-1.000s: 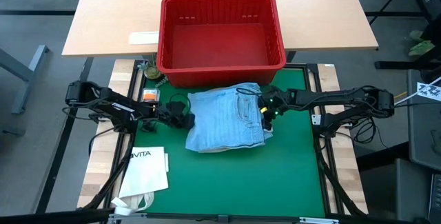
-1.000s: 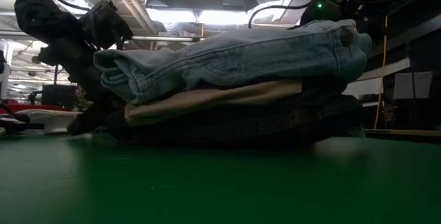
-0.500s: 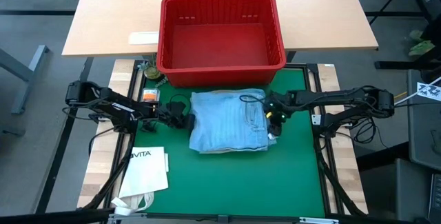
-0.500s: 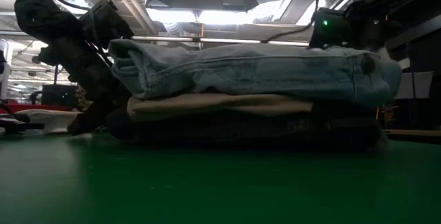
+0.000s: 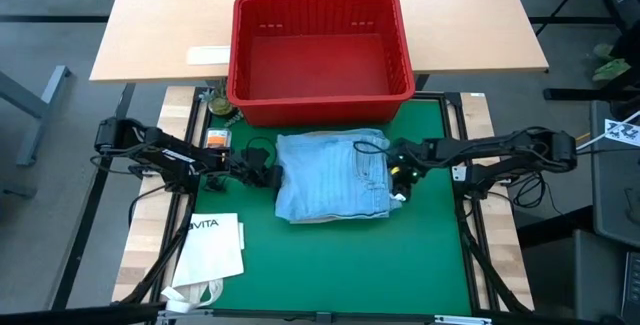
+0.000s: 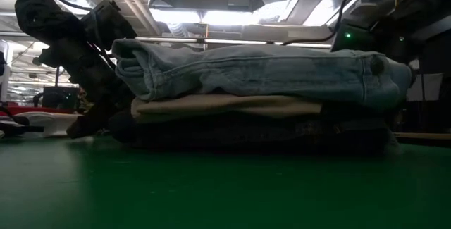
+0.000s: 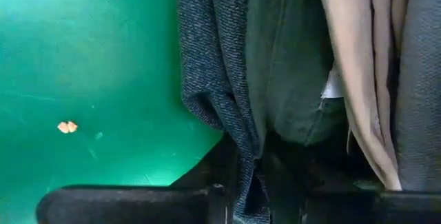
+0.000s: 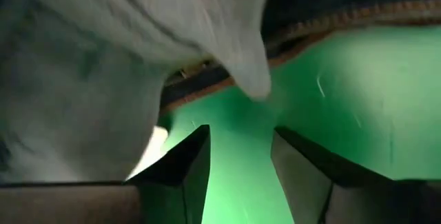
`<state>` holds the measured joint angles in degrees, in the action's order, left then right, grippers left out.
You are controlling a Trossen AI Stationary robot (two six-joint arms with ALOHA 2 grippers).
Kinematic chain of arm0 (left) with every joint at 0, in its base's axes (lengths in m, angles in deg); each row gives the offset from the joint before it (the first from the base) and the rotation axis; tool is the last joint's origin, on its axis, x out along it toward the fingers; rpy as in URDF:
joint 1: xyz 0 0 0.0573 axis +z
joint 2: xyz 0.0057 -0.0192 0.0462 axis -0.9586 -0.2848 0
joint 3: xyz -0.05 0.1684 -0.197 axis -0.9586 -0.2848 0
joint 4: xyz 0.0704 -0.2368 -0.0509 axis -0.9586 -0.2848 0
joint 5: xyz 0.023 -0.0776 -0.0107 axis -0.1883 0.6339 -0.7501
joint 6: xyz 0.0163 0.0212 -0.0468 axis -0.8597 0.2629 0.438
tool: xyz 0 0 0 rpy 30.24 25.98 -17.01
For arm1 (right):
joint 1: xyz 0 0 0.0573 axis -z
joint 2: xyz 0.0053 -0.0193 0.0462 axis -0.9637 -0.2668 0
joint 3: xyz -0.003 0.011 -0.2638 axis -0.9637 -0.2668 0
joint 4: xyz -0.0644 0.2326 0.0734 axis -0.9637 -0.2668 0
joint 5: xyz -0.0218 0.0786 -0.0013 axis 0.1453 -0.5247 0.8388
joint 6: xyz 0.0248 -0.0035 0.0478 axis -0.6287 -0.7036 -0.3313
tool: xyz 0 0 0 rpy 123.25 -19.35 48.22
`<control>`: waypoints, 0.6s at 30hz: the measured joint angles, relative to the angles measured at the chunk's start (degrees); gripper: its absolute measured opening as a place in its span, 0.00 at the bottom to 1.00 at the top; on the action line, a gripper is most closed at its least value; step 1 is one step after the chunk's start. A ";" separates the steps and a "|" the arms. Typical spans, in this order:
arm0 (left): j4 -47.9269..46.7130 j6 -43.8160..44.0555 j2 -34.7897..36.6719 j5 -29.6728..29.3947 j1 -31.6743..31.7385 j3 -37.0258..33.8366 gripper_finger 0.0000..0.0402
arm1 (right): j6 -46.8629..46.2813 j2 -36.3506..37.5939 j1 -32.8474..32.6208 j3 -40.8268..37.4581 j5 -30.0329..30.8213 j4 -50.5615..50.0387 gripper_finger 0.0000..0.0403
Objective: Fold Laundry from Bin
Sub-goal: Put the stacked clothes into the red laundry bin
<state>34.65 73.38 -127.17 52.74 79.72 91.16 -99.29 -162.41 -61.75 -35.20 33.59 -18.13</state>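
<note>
The right gripper [image 5: 398, 173] is sitting at the 3 o'clock edge of the folded stack, fingers [image 8: 185, 170] apart with bare green mat [image 5: 430, 255] between them. The left gripper [image 5: 268, 175] is pressing in at 9 o'clock, clamped on the dark navy-grey trousers [image 7: 213, 79]. Light blue denim jeans [image 5: 332, 173] are lying on top, over the khaki-tan garment [image 6: 225, 106]. The red bin [image 5: 320, 95] is standing at 12 o'clock.

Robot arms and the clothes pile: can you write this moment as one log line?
pile: folded light blue denim jeans top, green mat | bin: red plastic crate empty | left gripper: grips pile's edge | right gripper: open beside jeans
</note>
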 joint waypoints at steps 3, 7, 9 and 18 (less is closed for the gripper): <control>-0.01 0.00 0.00 -0.01 0.00 0.00 0.14 | -0.04 -0.08 -0.07 -0.13 0.12 3.17 0.39; -0.02 -0.01 0.00 -0.01 0.02 0.00 0.14 | 0.11 -0.35 -0.11 -0.21 1.84 9.49 0.39; -0.07 0.01 0.02 0.06 0.02 0.00 0.14 | -0.63 -0.72 -0.11 -0.20 2.95 11.29 0.39; -0.20 2.55 0.02 0.10 0.02 0.00 0.14 | -2.71 -6.33 -0.04 -0.09 0.73 15.89 0.39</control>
<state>34.45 75.93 -127.15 52.84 79.74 91.16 -102.00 -168.75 -61.79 -35.28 34.32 -2.25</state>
